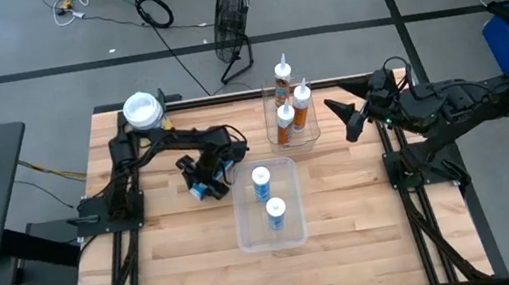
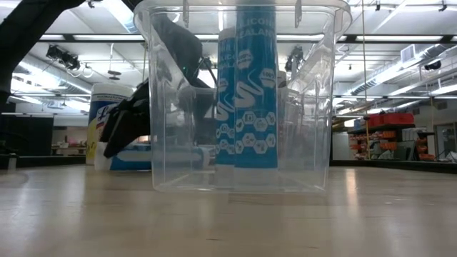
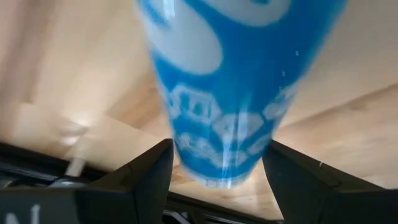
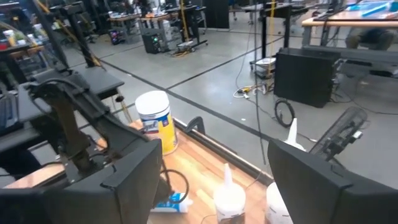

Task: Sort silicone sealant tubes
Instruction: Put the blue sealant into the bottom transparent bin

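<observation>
A blue silicone sealant tube [image 3: 236, 93] lies on its side on the wood table [image 1: 183, 274], left of a clear bin [image 1: 293, 233]. My left gripper [image 1: 207, 178] slants down over the tube, open, a finger on each side of its end. Two more blue tubes [image 1: 261, 182] [image 1: 276, 212] stand upright in that bin, nozzles up. Three orange tubes [image 1: 290, 107] stand in a second clear bin [image 1: 274, 139] at the far edge. My right gripper [image 1: 343, 114] hangs open, high above the table's right side, with nothing in it. My left gripper has its fingers [image 3: 146, 180] on either side of the blue tube's end [image 3: 217, 165], coming from above at a slant, along the tube. The tube fills the gap between them. I cannot tell whether the fingers touch it.
A squat yellow canister with a white lid [image 1: 142, 110] stands at the far left corner, behind the left arm. The nearest quarter of the table between the rails is bare wood. A black fan [image 1: 230, 15] and cables lie on the floor beyond the far edge.
</observation>
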Action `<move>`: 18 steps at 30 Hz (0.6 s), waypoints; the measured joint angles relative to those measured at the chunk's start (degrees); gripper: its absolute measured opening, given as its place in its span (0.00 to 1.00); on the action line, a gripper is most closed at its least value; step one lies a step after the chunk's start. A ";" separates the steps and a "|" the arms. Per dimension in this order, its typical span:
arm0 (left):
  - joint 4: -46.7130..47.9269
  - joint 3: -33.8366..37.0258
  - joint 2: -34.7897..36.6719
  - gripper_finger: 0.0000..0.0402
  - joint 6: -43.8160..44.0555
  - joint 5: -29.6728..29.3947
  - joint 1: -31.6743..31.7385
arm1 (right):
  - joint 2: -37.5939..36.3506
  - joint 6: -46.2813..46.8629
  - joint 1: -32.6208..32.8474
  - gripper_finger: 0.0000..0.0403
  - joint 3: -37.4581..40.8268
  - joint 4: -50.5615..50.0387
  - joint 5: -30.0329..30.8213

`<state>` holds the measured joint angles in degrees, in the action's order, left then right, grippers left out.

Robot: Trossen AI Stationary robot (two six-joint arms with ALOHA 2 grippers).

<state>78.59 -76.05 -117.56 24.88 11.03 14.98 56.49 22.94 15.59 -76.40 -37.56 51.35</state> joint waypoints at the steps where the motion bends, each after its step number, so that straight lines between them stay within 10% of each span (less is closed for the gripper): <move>1: 0.31 -0.02 0.19 0.62 0.11 -1.09 0.25 | 0.00 0.16 0.00 0.73 0.00 -0.02 -0.36; 18: 2.09 -0.11 3.38 0.63 -5.18 -6.38 2.29 | 0.00 0.13 -0.04 0.73 0.00 -0.34 -0.88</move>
<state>80.68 -76.16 -114.18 19.70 4.65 17.27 56.49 23.07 15.55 -76.40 -37.90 50.47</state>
